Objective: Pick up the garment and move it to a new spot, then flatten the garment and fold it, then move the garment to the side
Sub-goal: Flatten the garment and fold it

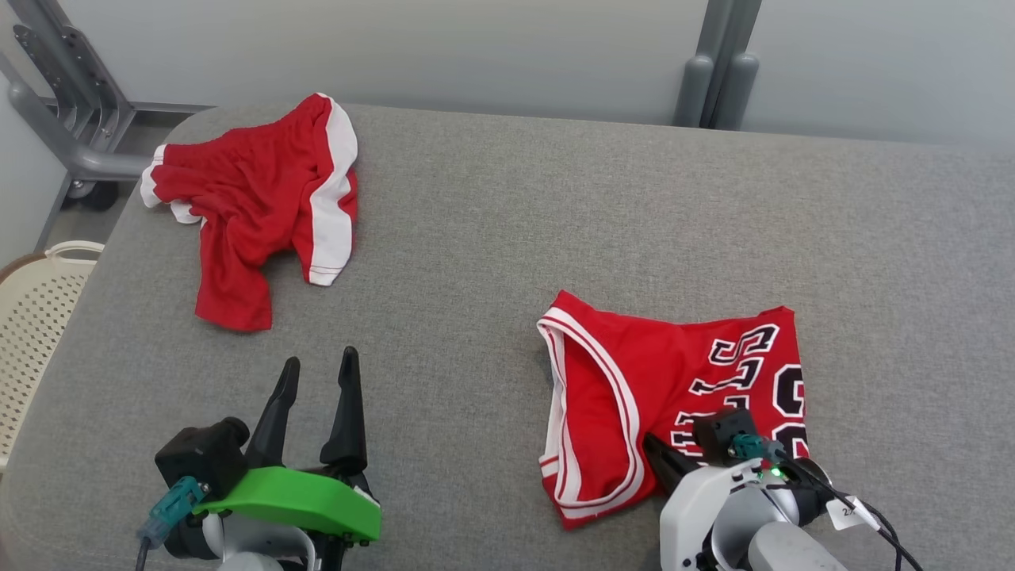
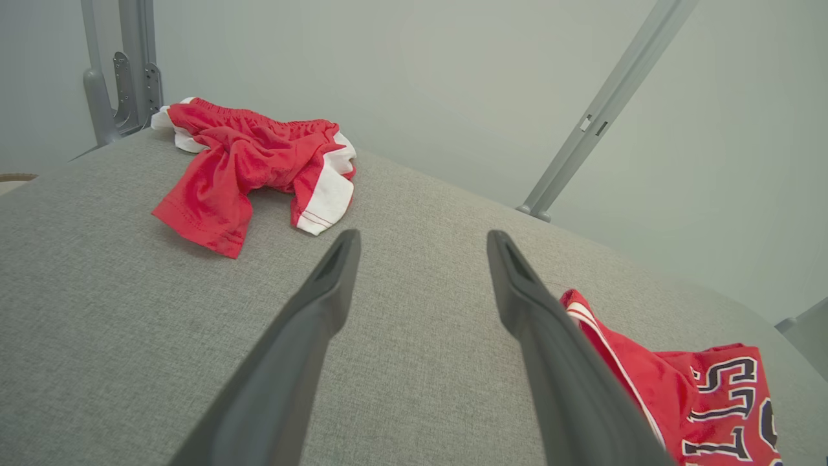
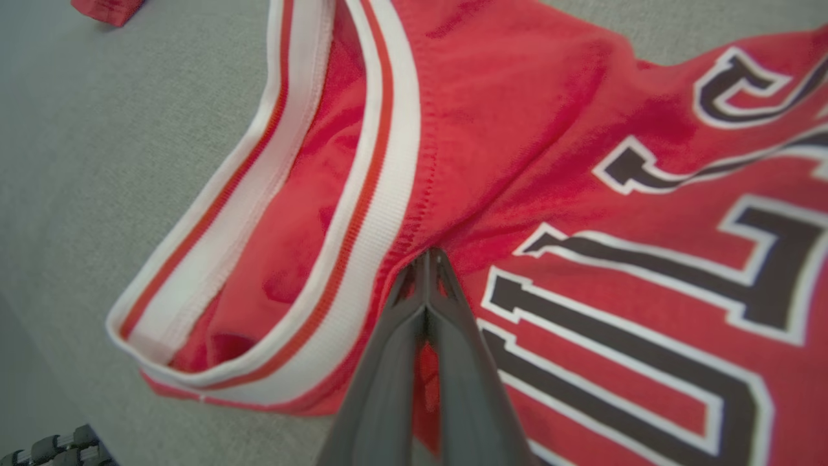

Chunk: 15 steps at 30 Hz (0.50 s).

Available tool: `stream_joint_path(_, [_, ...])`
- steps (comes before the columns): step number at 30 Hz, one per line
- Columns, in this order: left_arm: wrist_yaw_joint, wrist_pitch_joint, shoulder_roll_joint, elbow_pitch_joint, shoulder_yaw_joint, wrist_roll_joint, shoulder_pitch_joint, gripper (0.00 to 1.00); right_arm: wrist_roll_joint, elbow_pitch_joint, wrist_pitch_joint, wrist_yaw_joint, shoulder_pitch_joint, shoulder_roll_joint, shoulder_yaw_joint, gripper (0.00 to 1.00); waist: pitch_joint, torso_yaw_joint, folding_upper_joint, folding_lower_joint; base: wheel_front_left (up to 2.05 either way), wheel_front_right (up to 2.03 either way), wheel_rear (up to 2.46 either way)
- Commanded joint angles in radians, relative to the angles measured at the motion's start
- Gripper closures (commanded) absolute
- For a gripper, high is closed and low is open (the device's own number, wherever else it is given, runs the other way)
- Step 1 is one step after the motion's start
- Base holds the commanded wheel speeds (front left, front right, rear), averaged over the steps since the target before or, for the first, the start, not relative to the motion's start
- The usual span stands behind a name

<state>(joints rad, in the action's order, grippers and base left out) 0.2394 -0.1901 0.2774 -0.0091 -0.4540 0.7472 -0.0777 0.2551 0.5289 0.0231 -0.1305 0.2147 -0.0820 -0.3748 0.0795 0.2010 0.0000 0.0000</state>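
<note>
Jersey (image 1: 682,381) (image 3: 517,129): red, with black figures edged in white and a trim (image 3: 381,194) striped white and red; it lies rumpled on the near right of the table, its trimmed opening facing left.
Right hand (image 1: 652,442) (image 3: 427,259): closed, its 2 fingers pressed together, pinching a pucker of the jersey's cloth just beside the trim, at the jersey's near edge.
Left hand (image 1: 319,358) (image 2: 422,238): spread wide and holding nothing, over bare table at the near left; it points toward the far side and is apart from both garments.
Shorts (image 1: 254,206) (image 2: 252,162): red with a white side stripe, crumpled at the far left corner of the table, well apart from the jersey.
Table (image 1: 555,206): covered in grey cloth, with rounded corners.
Basket (image 1: 32,317): cream and perforated, beside the table's left edge and lower than it.
Posts (image 1: 718,71): grey metal, behind the table's far edge.
</note>
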Motion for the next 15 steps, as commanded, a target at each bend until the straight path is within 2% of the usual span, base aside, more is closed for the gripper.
stream_joint_path(1, [0.005,0.001,0.008,-0.002,-0.001,0.004,-0.006,0.0,0.01,0.016,-0.009,0.0,0.009,-0.004,-0.02,1.0,-0.004,0.004,0.0,0.0,0.0,0.0,0.0])
stream_joint_path(4, [0.006,0.001,0.009,-0.002,-0.002,0.003,0.001,0.0,-0.001,0.038,-0.038,0.0,0.019,-0.012,-0.046,1.0,-0.01,0.005,0.0,0.0,0.0,0.0,0.0])
stream_joint_path(7, [0.009,0.0,0.011,-0.006,-0.002,0.005,0.009,0.0,0.0,0.039,-0.063,0.0,0.039,-0.016,-0.03,1.0,-0.015,0.0,0.0,0.0,0.0,0.0,0.0])
stream_joint_path(15, [0.014,0.001,0.013,-0.011,-0.009,0.006,0.021,0.0,-0.027,0.03,-0.078,0.0,0.02,-0.055,0.088,1.0,-0.028,-0.025,0.0,0.0,0.0,0.0,0.0])
